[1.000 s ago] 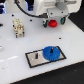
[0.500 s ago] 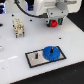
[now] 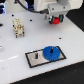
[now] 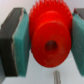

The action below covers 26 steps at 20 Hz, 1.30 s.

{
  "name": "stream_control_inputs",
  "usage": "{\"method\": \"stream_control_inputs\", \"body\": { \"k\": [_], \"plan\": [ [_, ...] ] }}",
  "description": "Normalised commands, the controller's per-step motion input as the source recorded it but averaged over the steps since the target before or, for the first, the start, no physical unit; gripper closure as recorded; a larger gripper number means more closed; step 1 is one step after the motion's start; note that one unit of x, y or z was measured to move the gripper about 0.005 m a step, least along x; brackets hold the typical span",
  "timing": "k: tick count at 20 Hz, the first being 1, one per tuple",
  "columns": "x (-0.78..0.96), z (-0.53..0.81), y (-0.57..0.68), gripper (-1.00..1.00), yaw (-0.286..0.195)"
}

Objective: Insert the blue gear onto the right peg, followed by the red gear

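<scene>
The biggest thing I see is the white bench [image 3: 15, 55], which fills most of the exterior view. My arm [image 3: 52, 6] comes next, white and bulky, hanging over the far side of the bench, toward the exterior view's right.

On the near part of the bench lies a grey plate [image 3: 39, 59] with a black edge. The blue gear [image 3: 51, 52] sits on the right end of that plate. It is flat, round and bright blue, with little teeth all around. It lies right where the right peg is, and the peg's dark top shows through the gear's middle. A thin faint pin [image 3: 36, 56] stands on the plate to the left of the blue gear.

Farther back on the left stands a small cream-colored block thing [image 3: 19, 27]. It is too blurry for me to say what it is.

The red gear [image 4: 50, 36] is up in the air with me, just a little above the bench and far from the plate. In the exterior view it is only a tiny red spot under my arm. The wrist view shows much more. There the red gear is big and bright, with teeth on its round edge and a dark hole in the middle.

My jaws [image 4: 49, 40] are squeezed tight on the red gear, one on each side. The pads [image 4: 21, 42] are teal, with dark backs, and they touch the gear's sides.
</scene>
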Motion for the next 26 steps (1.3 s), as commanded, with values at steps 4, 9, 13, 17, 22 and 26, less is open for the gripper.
{"method": "stream_control_inputs", "body": {
  "k": [4, 9, 13, 17, 22, 26],
  "plan": [
    [0.50, 0.68, -0.09, 1.00, 0.000],
    [0.67, 0.58, -0.27, 1.00, 0.000],
    [0.72, 0.54, -0.26, 1.00, 0.000],
    [0.77, 0.52, -0.22, 1.00, 0.000],
    [0.79, 0.47, -0.20, 1.00, 0.000],
    [0.80, 0.43, -0.19, 1.00, 0.000]
  ]
}}
